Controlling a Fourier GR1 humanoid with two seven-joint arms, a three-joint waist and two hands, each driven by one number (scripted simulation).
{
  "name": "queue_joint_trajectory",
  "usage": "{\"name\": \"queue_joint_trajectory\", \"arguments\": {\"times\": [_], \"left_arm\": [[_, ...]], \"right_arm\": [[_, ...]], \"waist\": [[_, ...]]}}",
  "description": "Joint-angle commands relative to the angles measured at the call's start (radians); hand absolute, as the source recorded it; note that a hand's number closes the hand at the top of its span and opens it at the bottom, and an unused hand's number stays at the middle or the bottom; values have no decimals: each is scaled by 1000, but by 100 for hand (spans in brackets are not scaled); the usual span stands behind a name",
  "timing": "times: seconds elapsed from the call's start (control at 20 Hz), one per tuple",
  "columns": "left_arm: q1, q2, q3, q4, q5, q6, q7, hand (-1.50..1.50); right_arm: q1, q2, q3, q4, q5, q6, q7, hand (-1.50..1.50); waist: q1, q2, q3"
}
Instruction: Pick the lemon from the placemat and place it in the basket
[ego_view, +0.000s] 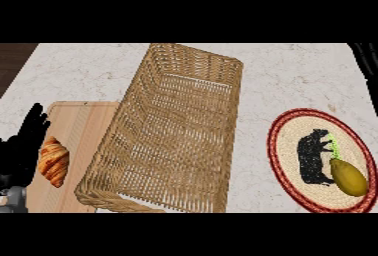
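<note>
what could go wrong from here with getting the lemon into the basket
The lemon lies at the placemat's right side, near the view's edge, and the right hand only partly shows, so the reach may be awkward. The left robot hand rests by the croissant and could nudge it. The basket's wall could catch the lemon.

a pale marble-look counter (81, 75) with faint tan veining fills nearly the whole scene under flat, even light. at the far left corner a strip of dark wood (13, 62) shows beyond the counter's edge, and a dark object (367, 60) edges in at far right.
</note>
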Motion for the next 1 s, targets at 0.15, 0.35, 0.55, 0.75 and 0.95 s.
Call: {"name": "queue_joint_trajectory", "arguments": {"times": [0.15, 0.35, 0.55, 0.75, 0.95], "left_arm": [[-79, 61, -39, -76, -73, -79, -134, 0], [-118, 65, -87, -97, -89, -123, -168, 0], [-113, 31, -107, -23, -129, -132, -248, 0], [-135, 41, -102, -46, -127, -136, -200, 0], [-137, 48, -96, -40, -131, -140, -215, 0]], "right_arm": [[72, 17, 168, -22, -159, 336, 12, 150], [191, 200, 324, 2, -343, 412, 78, 150], [414, 163, 388, -324, -177, 269, 89, -150], [410, 34, 264, -474, 14, 171, 101, -150], [259, -153, 129, -485, 187, 152, 228, -150]], "waist": [[-31, 11, -5], [-39, 19, -3], [-73, 4, -9], [-78, 0, -10], [-64, 2, -14]]}}
